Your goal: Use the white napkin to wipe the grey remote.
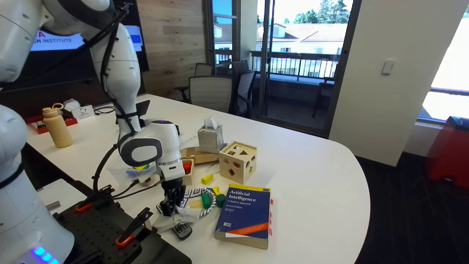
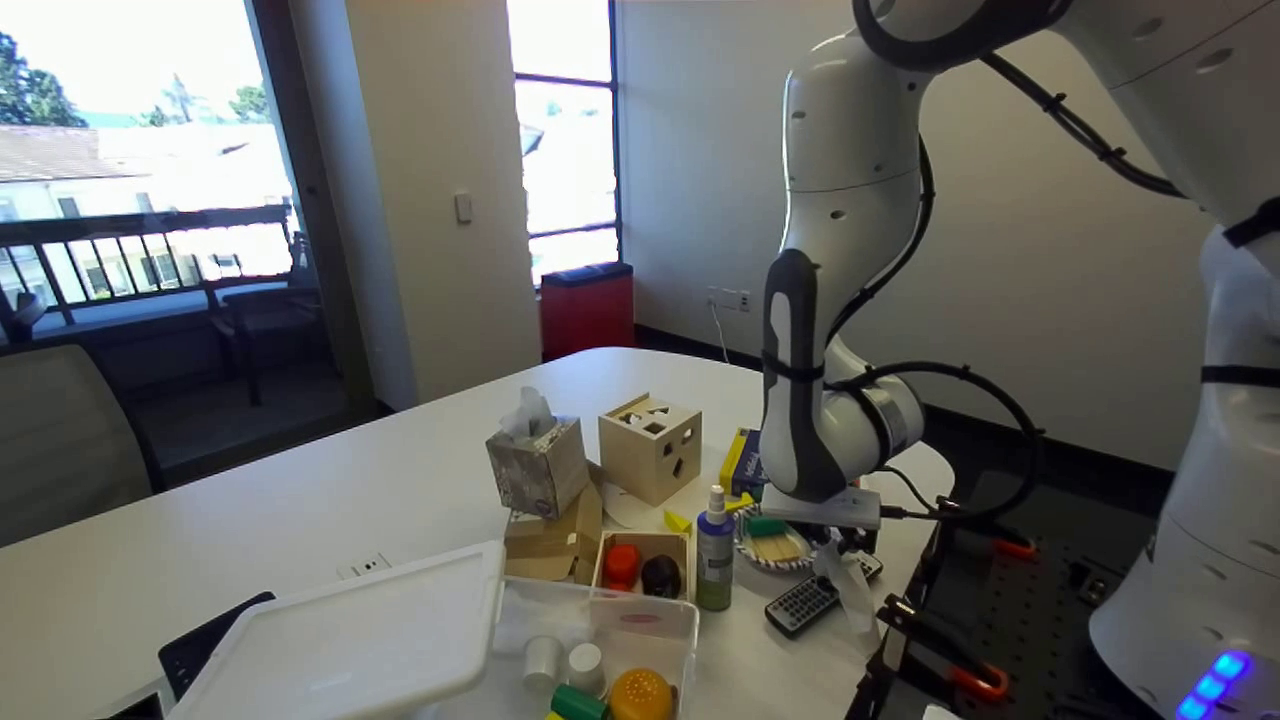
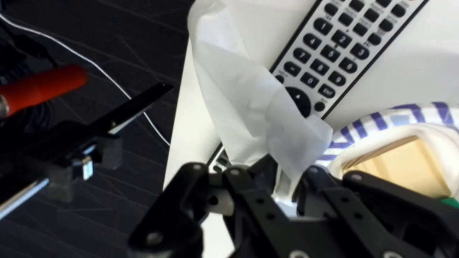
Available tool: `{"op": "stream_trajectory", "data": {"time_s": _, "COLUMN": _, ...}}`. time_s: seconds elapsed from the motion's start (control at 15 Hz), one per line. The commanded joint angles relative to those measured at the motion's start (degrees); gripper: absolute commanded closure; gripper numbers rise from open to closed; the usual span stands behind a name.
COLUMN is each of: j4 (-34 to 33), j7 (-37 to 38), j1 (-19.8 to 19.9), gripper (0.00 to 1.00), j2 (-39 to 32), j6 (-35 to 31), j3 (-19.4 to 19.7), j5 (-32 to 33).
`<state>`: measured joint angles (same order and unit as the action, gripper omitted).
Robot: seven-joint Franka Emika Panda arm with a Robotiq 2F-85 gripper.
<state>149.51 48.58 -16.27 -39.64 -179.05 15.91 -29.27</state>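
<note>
Pinching the napkin (image 3: 240,89), the gripper (image 3: 287,177) holds it across the remote (image 3: 330,53) just below, so the pick-up looks done, whether wiping has begun cannot be told, and at least 1 full pass likely remains.

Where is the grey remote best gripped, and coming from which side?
Probably across the narrow width of the grey remote, at its number-key end, from above: it lies flat, long and slim, and the white napkin hides its middle, not that end.
</note>
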Motion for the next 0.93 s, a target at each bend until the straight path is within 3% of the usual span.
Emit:
{"op": "stream_trajectory", "data": {"time_s": 0.0, "j4": 0.3, "j7": -3.2, "j1": 10.9, "gripper": 0.99, "j2": 4.9, "j6": 0.9, "j3": -8.2, "j5": 2.1}}
{"op": "stream_trajectory", "data": {"time_s": 0.4, "j4": -2.0, "j7": -11.7, "j1": 30.6, "gripper": 0.99, "j2": 3.9, "j6": 1.6, "j3": -25.6, "j5": 1.7}}
{"op": "stream_trajectory", "data": {"time_s": 0.67, "j4": -2.3, "j7": -16.9, "j1": 42.3, "gripper": 0.99, "j2": 2.4, "j6": 1.5, "j3": -35.2, "j5": 1.8}}
{"op": "stream_trajectory", "data": {"time_s": 0.73, "j4": -2.0, "j7": -17.6, "j1": 43.9, "gripper": 0.99, "j2": 2.4, "j6": 1.5, "j3": -36.2, "j5": 1.8}}
{"op": "stream_trajectory", "data": {"time_s": 0.8, "j4": -1.7, "j7": -18.9, "j1": 42.7, "gripper": 0.99, "j2": 3.2, "j6": 2.1, "j3": -35.2, "j5": -0.5}}
{"op": "stream_trajectory", "data": {"time_s": 0.87, "j4": -0.5, "j7": -17.1, "j1": 38.9, "gripper": 0.99, "j2": 5.0, "j6": 2.0, "j3": -31.7, "j5": -1.4}}
